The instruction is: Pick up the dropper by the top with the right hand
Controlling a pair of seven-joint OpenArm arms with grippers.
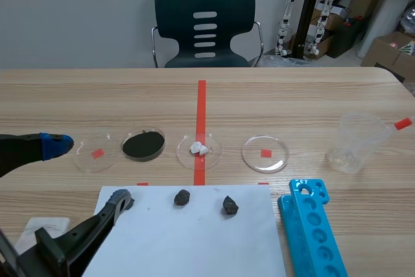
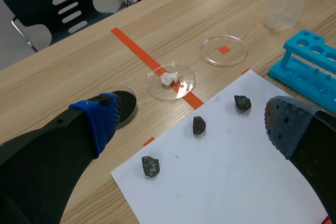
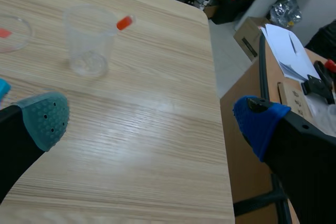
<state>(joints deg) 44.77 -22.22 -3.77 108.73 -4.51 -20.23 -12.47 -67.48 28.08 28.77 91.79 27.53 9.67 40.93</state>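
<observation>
The dropper leans inside a clear plastic cup (image 1: 355,142) at the table's right side, its orange-red top (image 1: 403,122) sticking out over the rim. From the right wrist view, the cup (image 3: 89,40) and the dropper's top (image 3: 124,23) lie ahead of my right gripper (image 3: 152,121) and off to one side. That gripper is open, well short of the cup, with bare table under it. The right arm does not show in the scene view. My left gripper (image 1: 87,173) is open at the near left, holding nothing.
A blue tube rack (image 1: 310,228) lies near the cup. White paper (image 1: 194,244) carries dark rocks (image 1: 182,197). Several petri dishes sit in a row, one with black powder (image 1: 143,144) and one with white bits (image 1: 199,149). The table's right edge (image 3: 218,103) is close.
</observation>
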